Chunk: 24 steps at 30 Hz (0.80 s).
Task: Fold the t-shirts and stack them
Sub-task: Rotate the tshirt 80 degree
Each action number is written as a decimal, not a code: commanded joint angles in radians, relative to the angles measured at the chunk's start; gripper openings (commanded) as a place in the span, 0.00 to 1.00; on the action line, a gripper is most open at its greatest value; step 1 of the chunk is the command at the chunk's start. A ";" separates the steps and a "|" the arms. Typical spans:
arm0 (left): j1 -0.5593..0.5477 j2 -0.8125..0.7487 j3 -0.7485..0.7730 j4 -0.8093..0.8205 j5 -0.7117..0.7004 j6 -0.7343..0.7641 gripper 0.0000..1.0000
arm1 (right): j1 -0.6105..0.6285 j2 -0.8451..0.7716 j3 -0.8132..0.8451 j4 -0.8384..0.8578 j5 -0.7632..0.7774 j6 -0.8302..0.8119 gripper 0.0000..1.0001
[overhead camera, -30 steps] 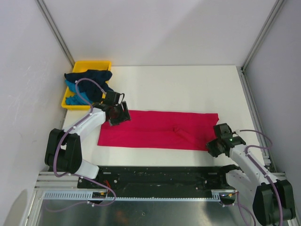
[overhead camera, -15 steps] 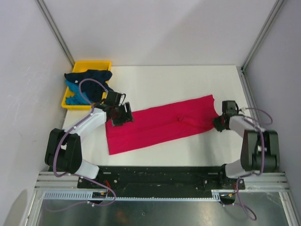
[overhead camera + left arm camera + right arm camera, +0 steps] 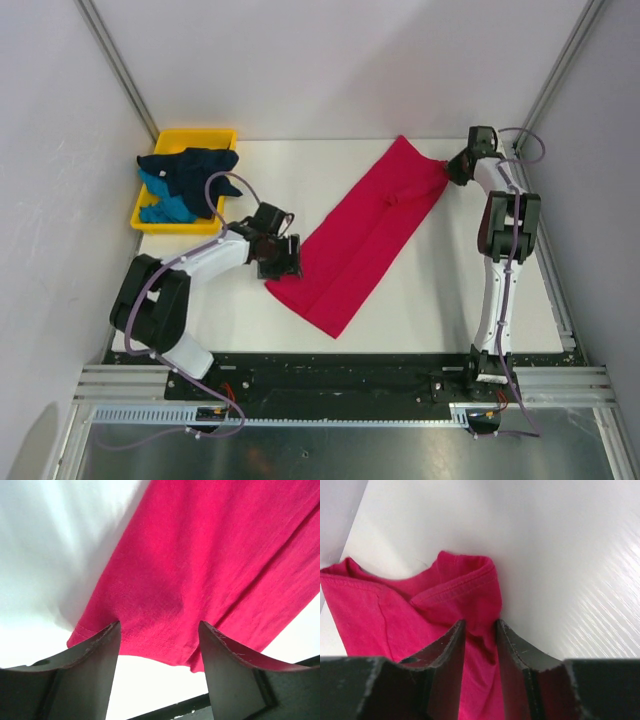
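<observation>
The crimson-pink t-shirt [image 3: 365,235] lies on the white table as a long folded strip, running diagonally from the far right to the near middle. My right gripper [image 3: 452,168] is shut on its far end near the back right corner. In the right wrist view cloth [image 3: 365,610] is bunched between the nearly closed fingers of that gripper [image 3: 480,622]. My left gripper [image 3: 283,258] sits at the strip's near left edge. In the left wrist view its fingers are wide apart [image 3: 159,625] over the hem [image 3: 210,555]. The navy t-shirt [image 3: 190,165] and the teal-blue t-shirt [image 3: 165,205] lie piled in the tray.
A yellow plastic tray [image 3: 195,135] stands at the back left corner of the table. Metal frame posts [image 3: 545,90] rise at the back corners, close to the right arm. The black base rail [image 3: 340,370] runs along the near edge.
My right gripper has swung the shirt's right end from the near right to the back right corner, and the strip has pivoted to a diagonal. My left gripper has moved slightly right and nearer.
</observation>
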 commanded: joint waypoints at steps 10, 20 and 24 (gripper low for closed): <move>-0.244 0.076 0.092 0.009 -0.006 0.009 0.58 | 0.002 -0.036 0.158 -0.279 -0.018 -0.228 0.54; -0.333 0.162 0.055 0.009 -0.108 -0.005 0.49 | 0.022 -0.315 -0.103 -0.268 0.021 -0.195 0.54; -0.347 0.173 0.033 0.012 -0.112 0.000 0.45 | 0.052 -0.401 -0.255 -0.222 -0.013 -0.173 0.53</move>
